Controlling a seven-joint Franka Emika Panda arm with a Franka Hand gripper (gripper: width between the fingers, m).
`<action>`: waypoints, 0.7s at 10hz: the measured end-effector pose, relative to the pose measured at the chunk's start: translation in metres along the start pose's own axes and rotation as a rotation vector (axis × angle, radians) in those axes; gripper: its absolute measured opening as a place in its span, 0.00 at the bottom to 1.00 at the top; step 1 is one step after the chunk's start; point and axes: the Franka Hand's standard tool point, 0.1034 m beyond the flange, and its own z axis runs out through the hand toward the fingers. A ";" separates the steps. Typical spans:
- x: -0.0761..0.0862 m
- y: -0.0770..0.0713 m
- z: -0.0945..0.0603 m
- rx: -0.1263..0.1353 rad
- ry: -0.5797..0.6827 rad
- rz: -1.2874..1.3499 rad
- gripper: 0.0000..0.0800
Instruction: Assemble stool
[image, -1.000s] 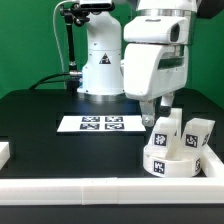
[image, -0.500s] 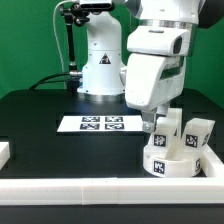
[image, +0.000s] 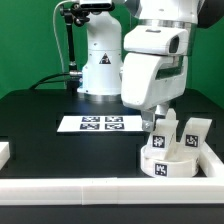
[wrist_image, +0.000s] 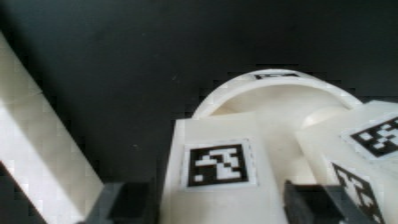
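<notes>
The stool's round white seat (image: 170, 165) lies flat in the near corner at the exterior view's right, with a tag on its side. Short white legs stand on it. My gripper (image: 162, 124) has come down over one leg (image: 166, 131); another leg (image: 197, 136) stands free beside it. In the wrist view that tagged leg (wrist_image: 217, 160) fills the space between my two dark fingers (wrist_image: 121, 205), and both press on its sides. The seat's curved rim (wrist_image: 267, 88) lies beyond it, and a second tagged leg (wrist_image: 374, 135) stands close by.
The marker board (image: 100, 124) lies mid-table on the black surface. White border rails run along the front (image: 90, 190) and past the seat (image: 213, 160), seen also as the rail (wrist_image: 36, 130) in the wrist view. A small white block (image: 5, 152) sits at the exterior view's left.
The arm has sunk a little toward the seat, and the fingers have drawn in from wide open onto the leg's sides.
</notes>
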 end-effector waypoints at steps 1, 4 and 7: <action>-0.004 0.002 0.000 0.005 -0.003 0.079 0.42; -0.010 0.005 0.001 0.013 -0.011 0.349 0.43; -0.011 0.005 0.001 0.019 -0.007 0.587 0.43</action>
